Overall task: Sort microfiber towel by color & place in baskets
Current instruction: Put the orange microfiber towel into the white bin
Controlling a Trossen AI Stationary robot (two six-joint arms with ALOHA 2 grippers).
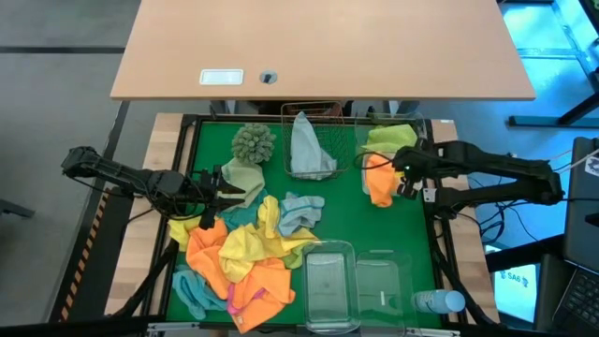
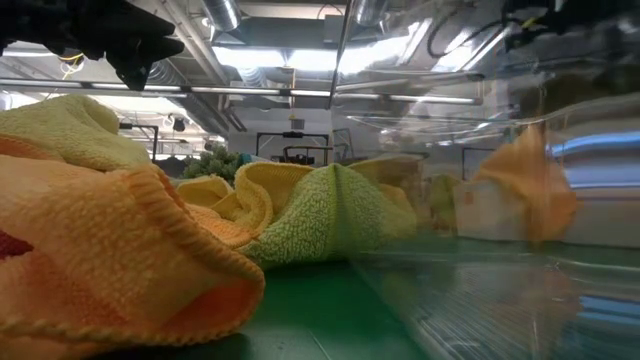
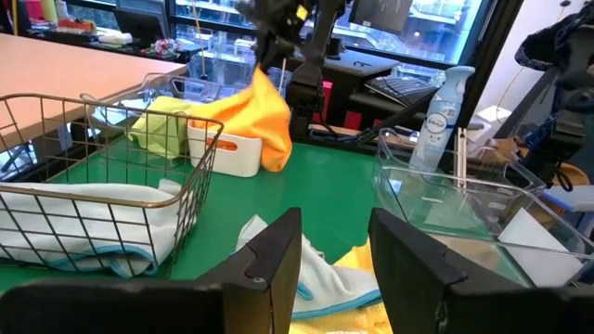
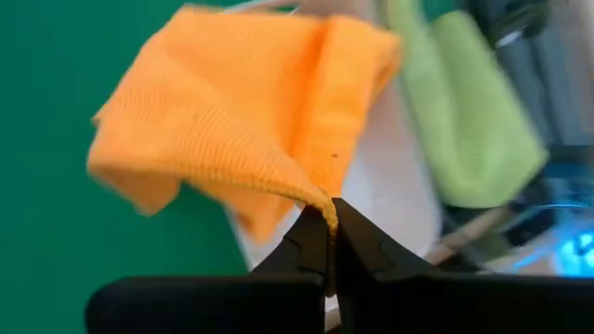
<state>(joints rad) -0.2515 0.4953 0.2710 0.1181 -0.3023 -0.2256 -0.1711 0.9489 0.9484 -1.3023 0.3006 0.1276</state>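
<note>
Over the far-right white tray (image 1: 374,183), my right gripper (image 4: 330,218) pinches the orange towel (image 4: 232,121) by one corner so it drapes in; left gripper (image 3: 334,269) waits apart, empty.

I am being watched from straight overhead, table (image 1: 393,211) and both my arms showing. The low camera is sitting at tabletop level, close against the towel pile (image 2: 120,260). My wrist cameras are both catching the orange towel (image 3: 246,116), the right one very close.

The right gripper (image 4: 331,223) hangs with its fingers pinched together; the left gripper (image 3: 334,246) hovers well above the table, fingers parted.
</note>
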